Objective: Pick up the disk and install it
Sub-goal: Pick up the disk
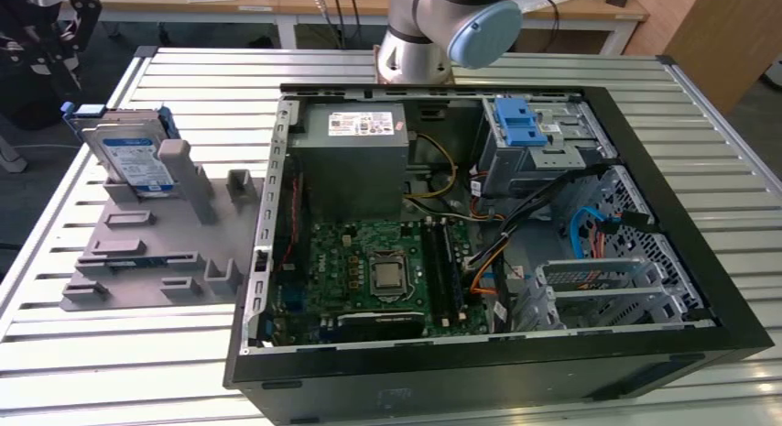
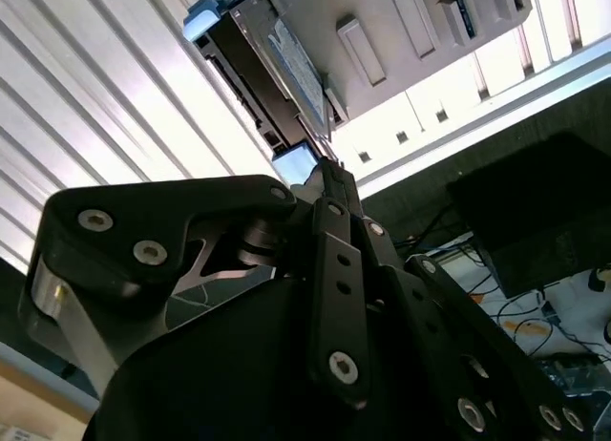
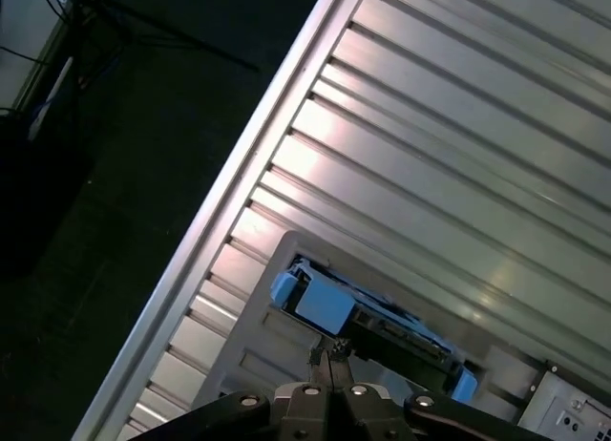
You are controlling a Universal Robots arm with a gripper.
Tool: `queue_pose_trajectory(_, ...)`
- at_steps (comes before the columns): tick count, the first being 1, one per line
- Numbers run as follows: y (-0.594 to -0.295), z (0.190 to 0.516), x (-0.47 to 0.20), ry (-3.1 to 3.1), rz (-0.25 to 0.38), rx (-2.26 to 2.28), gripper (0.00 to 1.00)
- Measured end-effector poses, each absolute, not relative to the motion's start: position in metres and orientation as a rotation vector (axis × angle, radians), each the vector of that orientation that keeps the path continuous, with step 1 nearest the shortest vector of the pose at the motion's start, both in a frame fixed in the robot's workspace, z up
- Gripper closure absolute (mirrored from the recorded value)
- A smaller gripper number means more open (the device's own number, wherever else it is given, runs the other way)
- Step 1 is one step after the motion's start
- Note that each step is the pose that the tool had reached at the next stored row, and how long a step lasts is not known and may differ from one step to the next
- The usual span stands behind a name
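The disk (image 1: 135, 158) is a silver drive with a blue-and-white label and a blue plastic frame. It stands on edge in a grey slotted holder (image 1: 146, 261) on the table, at the exterior view's left. Both wrist views look onto the disk's (image 3: 377, 319) framed edge (image 2: 272, 64). My gripper (image 3: 328, 349) is apart from the disk, its tips (image 2: 323, 161) pointing at that edge. Its two fingers are pressed together, shut on nothing.
An open black computer case (image 1: 489, 371) lies in the middle of the slatted metal table (image 1: 123, 371). Inside are a motherboard (image 1: 379, 270), a grey power supply box (image 1: 354, 137) and a silver drive cage with a blue latch (image 1: 528, 133). The arm's base (image 1: 422, 32) stands behind the case.
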State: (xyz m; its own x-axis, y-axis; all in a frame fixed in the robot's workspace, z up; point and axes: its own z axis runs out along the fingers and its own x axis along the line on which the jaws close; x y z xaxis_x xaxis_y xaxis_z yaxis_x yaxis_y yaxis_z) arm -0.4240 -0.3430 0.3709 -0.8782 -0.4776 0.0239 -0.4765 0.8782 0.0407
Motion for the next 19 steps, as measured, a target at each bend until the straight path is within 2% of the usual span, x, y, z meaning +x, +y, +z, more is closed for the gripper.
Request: queue_pose_trajectory(19,-0.3430,0.3707,-0.4240,-2.934,-0.048,1.017,0.89)
